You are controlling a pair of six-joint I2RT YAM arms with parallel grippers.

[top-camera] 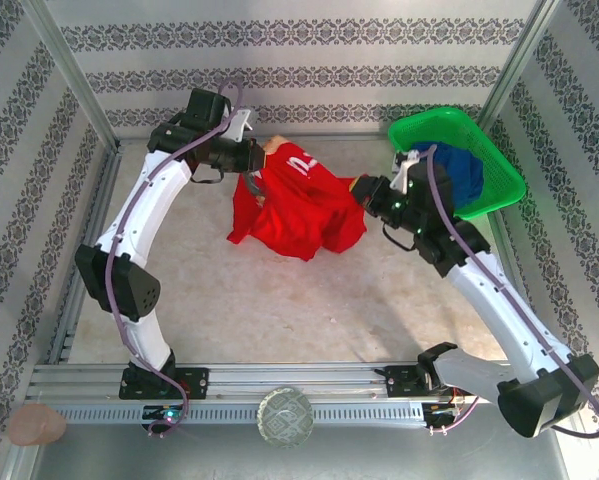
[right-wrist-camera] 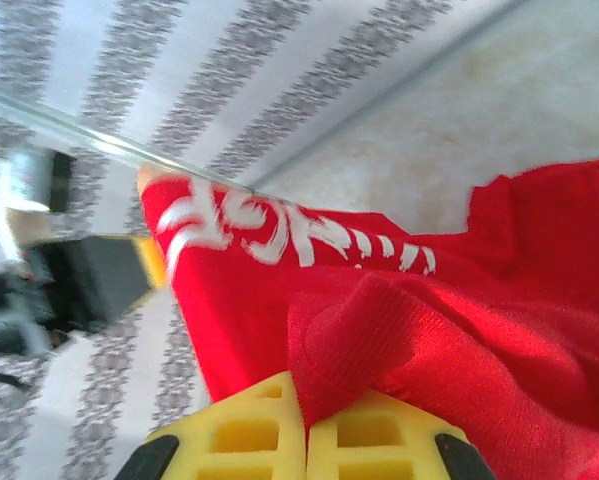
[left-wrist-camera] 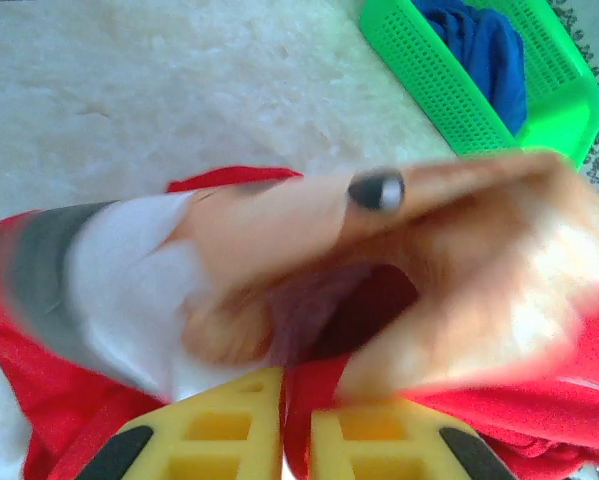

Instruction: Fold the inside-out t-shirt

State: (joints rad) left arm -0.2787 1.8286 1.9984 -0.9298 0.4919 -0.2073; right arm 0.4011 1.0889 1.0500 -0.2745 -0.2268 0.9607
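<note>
The red inside-out t-shirt (top-camera: 304, 210) hangs bunched between my two grippers over the back middle of the table, its lower part draping onto the surface. My left gripper (top-camera: 255, 160) pinches the shirt's upper left edge. In the left wrist view the yellow fingers (left-wrist-camera: 284, 410) are shut on red cloth, with a blurred peach and white print (left-wrist-camera: 309, 240) in front. My right gripper (top-camera: 367, 190) holds the shirt's right edge. In the right wrist view its jaws (right-wrist-camera: 304, 405) are shut on a fold of the red t-shirt (right-wrist-camera: 459, 330), which carries white lettering (right-wrist-camera: 279, 230).
A green basket (top-camera: 494, 165) stands at the back right with a dark blue garment (top-camera: 459, 172) in it, just behind the right arm. Patterned walls enclose the table on three sides. A metal rail (top-camera: 299, 385) runs along the near edge.
</note>
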